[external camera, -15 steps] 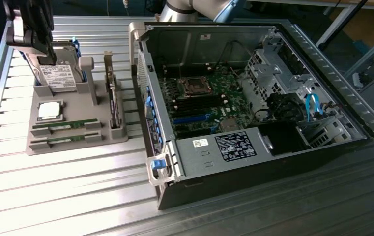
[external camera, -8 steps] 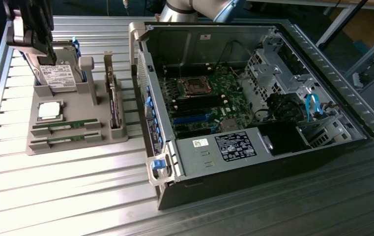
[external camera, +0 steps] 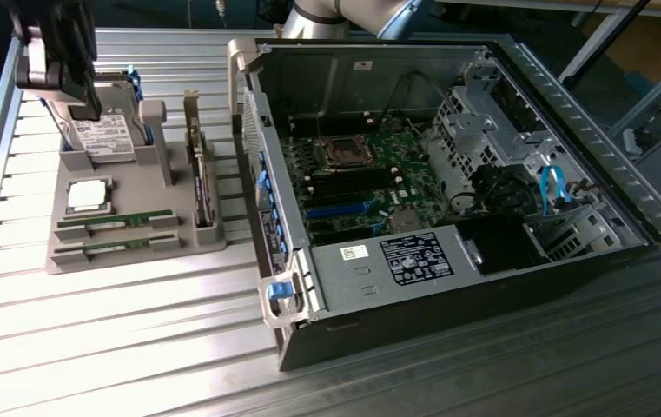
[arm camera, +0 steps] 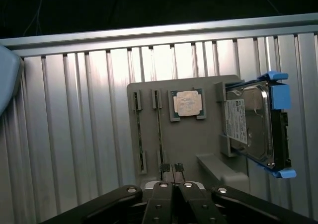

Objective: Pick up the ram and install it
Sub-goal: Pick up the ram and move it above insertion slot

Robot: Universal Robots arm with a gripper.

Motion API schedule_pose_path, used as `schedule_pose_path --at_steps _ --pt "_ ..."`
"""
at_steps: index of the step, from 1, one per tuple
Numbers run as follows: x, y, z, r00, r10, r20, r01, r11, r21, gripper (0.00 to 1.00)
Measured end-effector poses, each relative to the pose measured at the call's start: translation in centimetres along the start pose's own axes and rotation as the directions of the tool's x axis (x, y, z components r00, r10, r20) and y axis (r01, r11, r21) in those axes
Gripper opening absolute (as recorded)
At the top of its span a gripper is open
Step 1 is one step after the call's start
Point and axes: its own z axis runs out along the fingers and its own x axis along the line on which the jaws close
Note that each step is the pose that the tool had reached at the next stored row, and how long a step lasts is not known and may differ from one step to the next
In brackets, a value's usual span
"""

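Ram (external camera: 115,223) sits on edge in a slot of the grey holder (external camera: 133,261). Its twin stick (external camera: 114,248) is parked in the next slot, just at its 6 o'clock on the exterior view's clock face. Neither is touched. Standing on edge leaves the long thin top edge exposed, which I judge gives a pinch grip something to close on. Holder rests on the ribbed tabletop (external camera: 133,347), at 9 o'clock from the computer case (external camera: 342,74). Processor chip (external camera: 87,195) lies flat just at 12 o'clock of the ram. Hard drive (external camera: 104,135), in a blue caddy, stands propped further toward 12. Case lies on its side with the panel off and the motherboard (external camera: 353,174) facing up, likely so a stick can be pressed straight down into it. End effector (arm camera: 172,168): fingers clenched together, nothing between them. In the wrist view the tips hover above the holder, near one end of the ram beside the processor chip, but apart from it. Pick not yet made; both sticks in the holder, so no install done.
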Motion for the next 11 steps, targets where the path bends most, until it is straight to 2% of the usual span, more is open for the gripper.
schedule_pose_path --at_steps 11 --pt "0.1 -0.04 2.15 1.0 -0.004 -0.0001 0.004 1.0 -0.0002 0.1"
